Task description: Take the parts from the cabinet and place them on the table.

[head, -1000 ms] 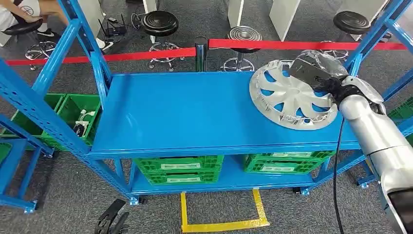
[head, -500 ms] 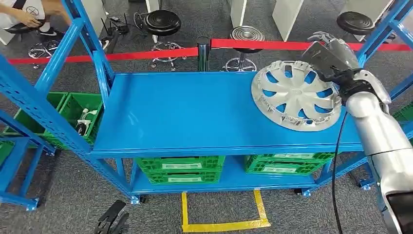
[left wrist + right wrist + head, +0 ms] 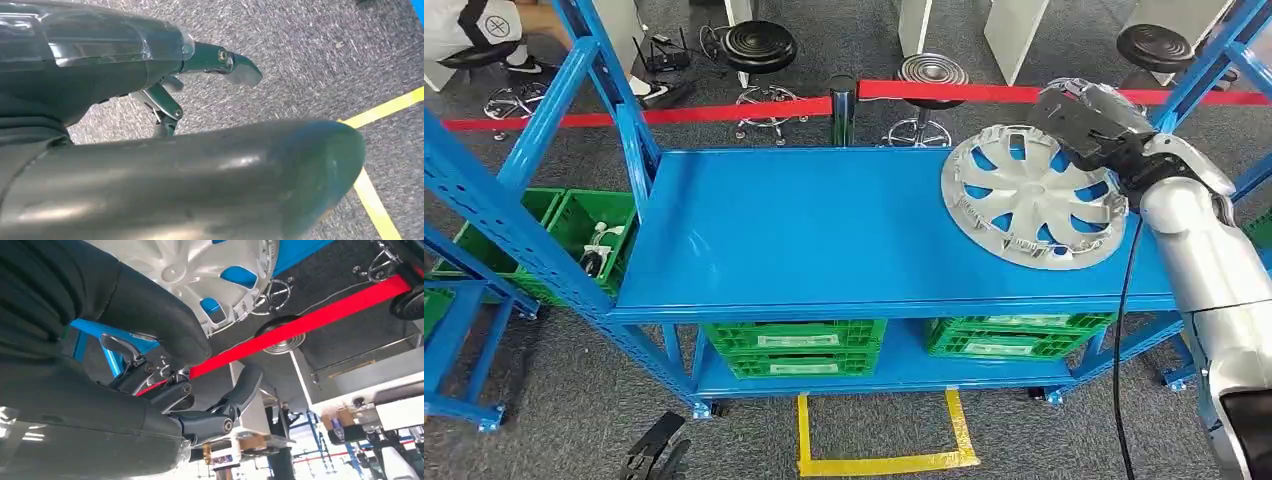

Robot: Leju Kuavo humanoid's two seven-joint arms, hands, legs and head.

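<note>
The blue rack [image 3: 824,225] spans the head view, its top shelf bare blue in the middle. Green bins [image 3: 794,345] sit on the lower shelf and another green bin [image 3: 574,235] stands to the left. A red barrier tape [image 3: 724,110] runs behind, with black stools [image 3: 754,45] beyond it. The silver hubcap [image 3: 1029,200] lies on the top shelf's right end, slightly tilted. The right hand [image 3: 1089,120] hovers at the hubcap's far right edge, its fingers [image 3: 235,395] spread and holding nothing. The left hand [image 3: 165,100] hangs over grey carpet near a yellow floor line [image 3: 380,200], fingers [image 3: 240,67] loosely apart, empty.
</note>
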